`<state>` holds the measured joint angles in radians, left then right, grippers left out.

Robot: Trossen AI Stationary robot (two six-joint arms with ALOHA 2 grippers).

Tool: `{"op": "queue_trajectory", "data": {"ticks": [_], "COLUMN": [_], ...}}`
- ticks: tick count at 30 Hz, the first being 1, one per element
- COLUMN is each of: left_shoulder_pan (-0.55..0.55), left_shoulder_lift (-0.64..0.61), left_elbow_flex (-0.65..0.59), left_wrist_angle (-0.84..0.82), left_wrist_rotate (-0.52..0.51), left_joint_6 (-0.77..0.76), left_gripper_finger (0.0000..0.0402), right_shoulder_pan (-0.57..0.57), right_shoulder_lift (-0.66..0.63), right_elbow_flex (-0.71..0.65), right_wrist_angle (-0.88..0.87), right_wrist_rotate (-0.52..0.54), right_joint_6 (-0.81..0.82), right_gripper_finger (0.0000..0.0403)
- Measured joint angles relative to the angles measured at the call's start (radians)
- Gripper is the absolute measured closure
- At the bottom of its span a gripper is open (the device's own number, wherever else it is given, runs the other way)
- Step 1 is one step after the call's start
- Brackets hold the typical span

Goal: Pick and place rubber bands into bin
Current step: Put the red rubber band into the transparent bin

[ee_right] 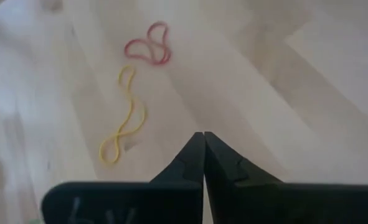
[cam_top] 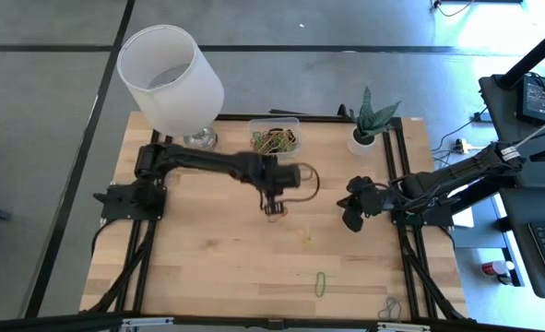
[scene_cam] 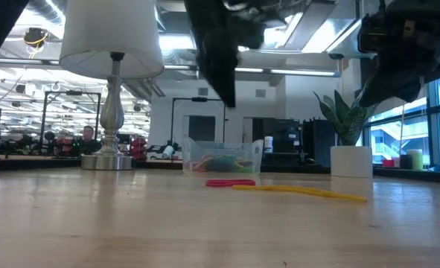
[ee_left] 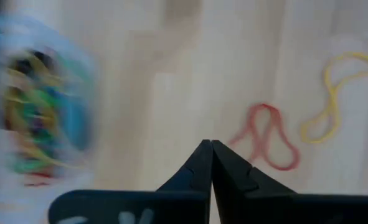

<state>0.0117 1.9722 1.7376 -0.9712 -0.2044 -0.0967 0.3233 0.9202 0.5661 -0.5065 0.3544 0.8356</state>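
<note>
**Operator:** My left gripper [ee_left: 210, 144] hangs above the middle of the table [cam_top: 207, 267], fingertips pinched together with nothing between them. The red rubber band [ee_left: 266, 138] lies flat on the wood just beside the tips, untouched, and the yellow rubber band [ee_left: 333, 99] lies close beside it.

**Observer:** And the bin [cam_top: 275, 138]?

**Operator:** At the far edge, between the lamp [cam_top: 171, 78] and the potted plant [cam_top: 372, 120], already holding a tangle of coloured bands. A green band [cam_top: 320, 283] and a dark band [cam_top: 389, 309] lie well apart from it, near the front edge.

**Observer:** Right side?

**Operator:** The right gripper [ee_right: 203, 135] waits over the table's right part, clamped on nothing.

**Observer:** How do you expect the red one to behave?

**Operator:** Almost weightless, limp, and thin against the board, I'd judge. It won't resist, but it can slide or roll out from under a fingertip. I'd open the fingers, straddle one strand where the loop pinches inward, press down to the wood and close there. Catching two strands at the crossing should hold better than a single outer curve. It may snag and stretch on release.
</note>
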Motion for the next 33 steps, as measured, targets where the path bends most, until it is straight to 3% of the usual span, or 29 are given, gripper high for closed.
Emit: {"op": "queue_trajectory", "data": {"ticks": [6, 12, 18, 24, 29, 33], "left_shoulder_pan": [0.074, 0.075, 0.045, -0.005, -0.042, -0.064], "left_shoulder_lift": [-0.03, -0.015, -0.017, -0.017, -0.017, -0.012], "left_elbow_flex": [0.032, -0.071, -0.195, -0.302, -0.392, -0.428], "left_wrist_angle": [-0.014, 0.024, 0.113, 0.324, 0.518, 0.559], "left_wrist_rotate": [0.042, 0.119, 0.174, 0.18, 0.178, 0.15], "left_joint_6": [0.188, 0.313, 0.278, 0.241, 0.24, 0.238], "left_gripper_finger": [0.0399, 0.0378, 0.0315, 0.0259, 0.0236, 0.0234], "right_shoulder_pan": [-0.006, -0.016, -0.016, -0.016, -0.016, -0.015], "right_shoulder_lift": [0.009, 0.025, 0.041, 0.055, 0.058, 0.062], "right_elbow_flex": [0.001, 0.001, 0.001, 0.001, 0.001, 0.001], "right_wrist_angle": [0.002, 0.014, 0.015, 0.013, 0.012, 0.009], "right_wrist_rotate": [0.047, 0.049, 0.047, 0.048, 0.045, 0.043], "right_joint_6": [0.076, 0.114, 0.102, 0.072, 0.022, 0.017], "right_gripper_finger": [0.0397, 0.0397, 0.0397, 0.0397, 0.0397, 0.0397]}}
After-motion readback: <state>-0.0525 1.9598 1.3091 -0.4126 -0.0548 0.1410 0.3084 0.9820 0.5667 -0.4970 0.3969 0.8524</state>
